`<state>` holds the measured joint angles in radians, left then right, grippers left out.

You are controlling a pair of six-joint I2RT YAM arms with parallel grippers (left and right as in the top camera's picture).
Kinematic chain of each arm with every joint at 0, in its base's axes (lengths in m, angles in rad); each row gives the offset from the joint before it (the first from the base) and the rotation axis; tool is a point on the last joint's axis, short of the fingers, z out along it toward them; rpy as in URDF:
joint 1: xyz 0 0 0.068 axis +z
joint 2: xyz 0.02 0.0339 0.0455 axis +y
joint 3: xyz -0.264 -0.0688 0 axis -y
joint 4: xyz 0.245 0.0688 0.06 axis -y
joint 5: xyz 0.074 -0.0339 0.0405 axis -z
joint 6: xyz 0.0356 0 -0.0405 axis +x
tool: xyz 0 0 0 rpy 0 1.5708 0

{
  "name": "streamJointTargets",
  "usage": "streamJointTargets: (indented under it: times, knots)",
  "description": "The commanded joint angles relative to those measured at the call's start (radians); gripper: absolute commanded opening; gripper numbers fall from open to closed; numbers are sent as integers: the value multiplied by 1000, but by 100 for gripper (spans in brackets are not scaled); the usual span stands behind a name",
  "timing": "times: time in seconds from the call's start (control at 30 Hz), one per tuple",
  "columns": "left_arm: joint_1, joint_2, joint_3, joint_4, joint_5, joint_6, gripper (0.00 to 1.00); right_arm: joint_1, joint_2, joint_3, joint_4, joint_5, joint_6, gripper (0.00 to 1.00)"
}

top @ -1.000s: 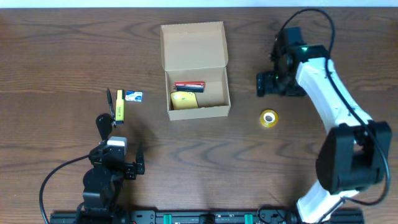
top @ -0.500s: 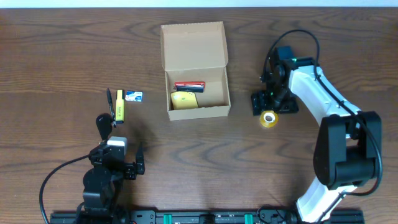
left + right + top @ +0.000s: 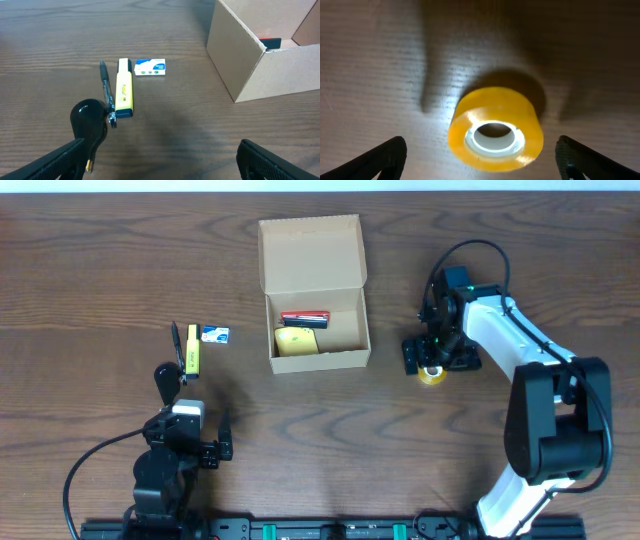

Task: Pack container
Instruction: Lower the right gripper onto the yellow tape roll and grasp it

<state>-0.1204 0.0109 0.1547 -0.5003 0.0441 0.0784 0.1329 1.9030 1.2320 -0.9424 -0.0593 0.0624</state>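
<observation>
The box [image 3: 315,330] sits near the far edge of the tabletop, about midway along it, with its lid folded back. A yellow item [image 3: 296,340] and a red-and-black one [image 3: 304,319] already lie in it, toward its left side, so the free room is on the right.

The tape [image 3: 496,131] lies flat, hole up, just right of the box. Your right gripper [image 3: 480,165] hangs over it with jaws spread wide, one finger on each side, gripping nothing. The roll sits slightly off the middle of that gap. If you close from here, one finger probably lands first and shoves the round wall sideways, so the roll may slide or pop out. Too shallow a pinch could tip it on edge, and then it can roll away.

On the carry, the near right wall of the box is the hazard. Cardboard this light likely shifts at a bump, and a drop on the rim would bounce the roll out.

Your left gripper [image 3: 160,167] is also spread and empty, near the front left corner. Ahead of it, the pen [image 3: 105,87] touches the highlighter [image 3: 124,94], so grabbing one will likely drag the other. The small packet [image 3: 150,68] lies low and may slip the fingers.
</observation>
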Motion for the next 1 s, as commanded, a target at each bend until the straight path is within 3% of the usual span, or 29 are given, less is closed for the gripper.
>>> streamJointTargets:
  times: [0.0, 0.27, 0.4, 0.6, 0.97]
  knots:
    - [4, -7, -16, 0, -18, 4, 95, -10, 5, -29, 24, 14, -12, 95]
    - [4, -7, -16, 0, -18, 3, 95, -11, 5, -62, 72, 37, -12, 88]
    - [4, -7, -16, 0, -18, 3, 95, -20, 5, -63, 83, 44, -12, 76]
    - [4, -7, -16, 0, -18, 3, 95, -37, 5, -67, 96, 44, -12, 66]
    - [4, -7, -16, 0, -18, 3, 95, -36, 7, -77, 132, 17, -45, 64]
